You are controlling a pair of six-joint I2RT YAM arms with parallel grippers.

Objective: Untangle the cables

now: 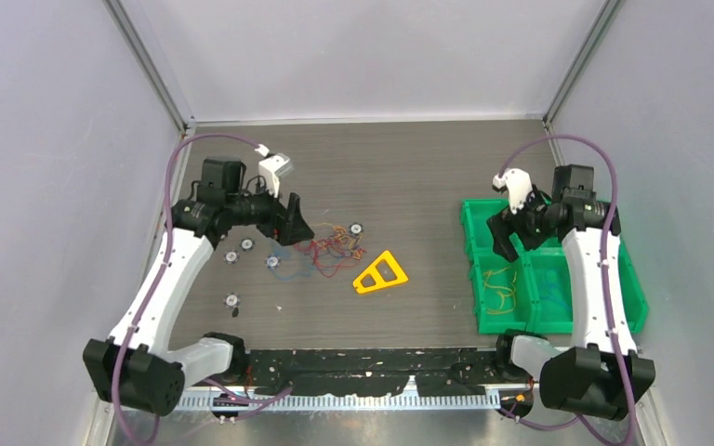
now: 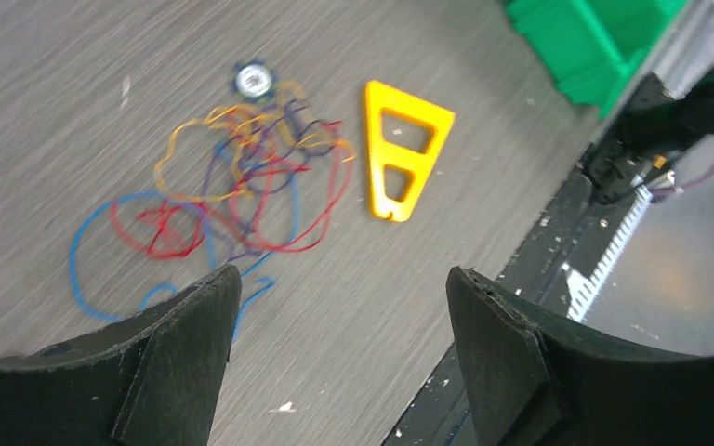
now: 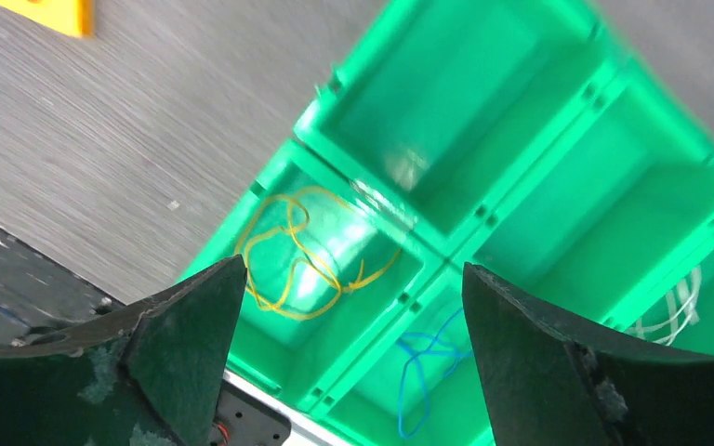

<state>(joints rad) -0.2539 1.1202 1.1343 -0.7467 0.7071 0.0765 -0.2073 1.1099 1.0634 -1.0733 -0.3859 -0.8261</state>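
Bin (image 3: 521,111) below your right gripper (image 3: 353,269): yellow cable (image 3: 290,223), blue cable (image 3: 423,358), white cable (image 3: 674,311), separate compartments | left gripper (image 2: 344,271), right gripper: fingers spread, empty

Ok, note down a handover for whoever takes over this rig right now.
Left hand: open, empty, above the table by the tangle.
Right hand: open, empty, over the green bin.
Cables: red, blue, orange and purple ones knotted together on the table beside the yellow triangle.
Done: a yellow cable, a blue cable and a white cable lie in separate bin compartments.
Left: pull the tangle apart.
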